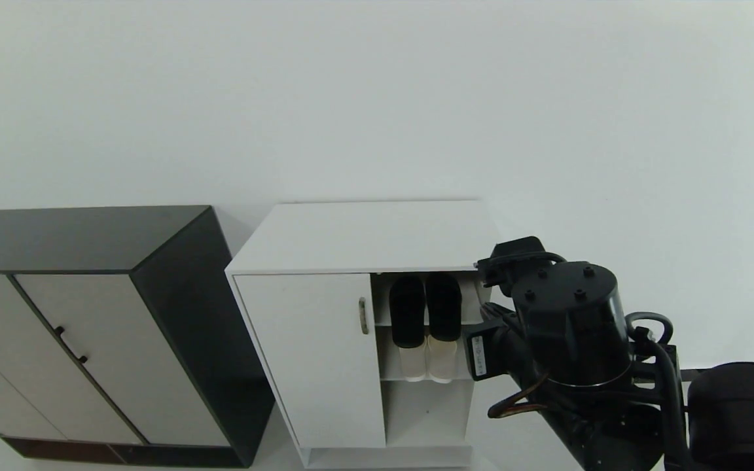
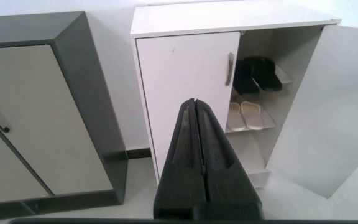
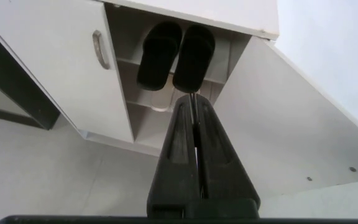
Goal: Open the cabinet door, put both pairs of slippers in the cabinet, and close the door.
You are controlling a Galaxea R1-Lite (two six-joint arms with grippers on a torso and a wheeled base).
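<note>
I see the white cabinet point(image 1: 364, 235) standing on the floor point(image 3: 36, 168), just beside a dark cabinet point(image 1: 180, 314), with its right-hand door point(image 3: 291, 124) swung open. On its upper shelf point(image 2: 286, 79) lies a pair of black slippers point(image 1: 424, 307), side by side. On the lower shelf point(image 2: 271, 123) lies a pair of pale slippers point(image 1: 428, 360), directly under the black pair.
</note>
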